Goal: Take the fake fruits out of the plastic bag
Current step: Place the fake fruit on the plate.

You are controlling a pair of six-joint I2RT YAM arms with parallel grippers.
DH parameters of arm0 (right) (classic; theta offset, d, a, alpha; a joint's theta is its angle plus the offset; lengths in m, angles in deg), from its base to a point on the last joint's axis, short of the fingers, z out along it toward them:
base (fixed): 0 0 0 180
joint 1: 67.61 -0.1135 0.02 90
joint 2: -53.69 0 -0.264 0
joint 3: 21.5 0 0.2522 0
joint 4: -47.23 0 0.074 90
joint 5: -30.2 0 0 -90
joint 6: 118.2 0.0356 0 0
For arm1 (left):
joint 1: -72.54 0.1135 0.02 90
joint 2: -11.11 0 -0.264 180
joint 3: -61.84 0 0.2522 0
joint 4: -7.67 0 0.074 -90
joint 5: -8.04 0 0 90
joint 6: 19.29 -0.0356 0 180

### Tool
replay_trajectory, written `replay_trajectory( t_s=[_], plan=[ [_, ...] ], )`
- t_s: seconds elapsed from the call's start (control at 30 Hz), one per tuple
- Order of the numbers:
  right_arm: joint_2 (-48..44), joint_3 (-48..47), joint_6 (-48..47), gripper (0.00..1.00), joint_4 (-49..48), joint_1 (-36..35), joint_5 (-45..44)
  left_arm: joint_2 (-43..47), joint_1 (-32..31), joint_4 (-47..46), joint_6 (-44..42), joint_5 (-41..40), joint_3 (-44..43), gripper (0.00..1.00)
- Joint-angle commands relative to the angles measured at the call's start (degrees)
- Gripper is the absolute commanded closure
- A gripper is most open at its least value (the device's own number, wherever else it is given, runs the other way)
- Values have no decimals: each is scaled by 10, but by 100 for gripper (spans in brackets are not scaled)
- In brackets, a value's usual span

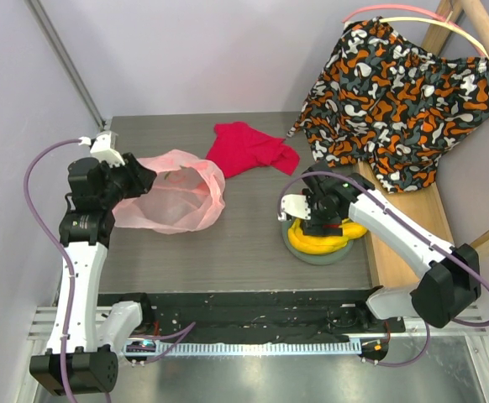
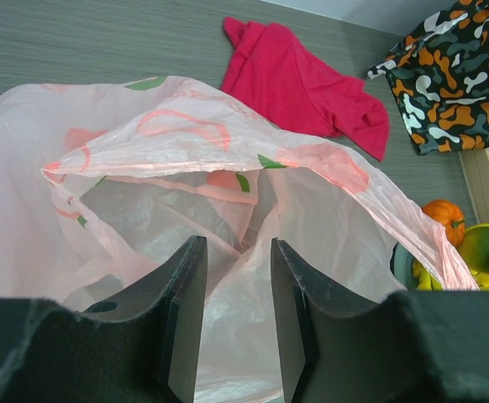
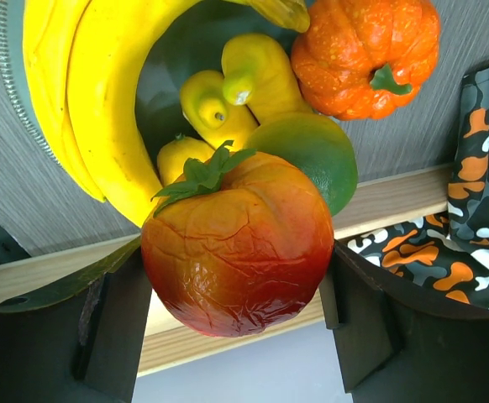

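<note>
Plate (image 1: 312, 259) on desk (image 1: 244, 252) holds bananas (image 3: 102, 92), orange pumpkin (image 3: 362, 50), green fruit (image 3: 312, 159). Right hand (image 3: 236, 285) right above plate, clenched on red-orange fruit (image 3: 236, 243). Plastic bag (image 1: 173, 201) lies left of plate, well apart, mouth gaping. Left hand (image 2: 239, 252) at bag's side farthest from plate, released: fingers parted, film showing in the gap, not pinched. Red cloth (image 1: 249, 147) behind-left of plate, just beside bag. Patterned cloth (image 1: 396, 92) behind-right of plate.
</note>
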Motion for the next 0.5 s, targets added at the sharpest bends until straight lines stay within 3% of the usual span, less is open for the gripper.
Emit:
replay_trajectory(
  t_s=[0.0,0.23,0.47],
  plan=[
    [5,6,-5,68,-29,2,-15,11,3,-15,0,14,-1,60],
    [7,27,-4,57,-45,3,-19,9,3,-15,0,19,-1,60],
    [-4,35,-3,29,-67,2,-26,9,5,-14,2,21,1,59]
  ],
)
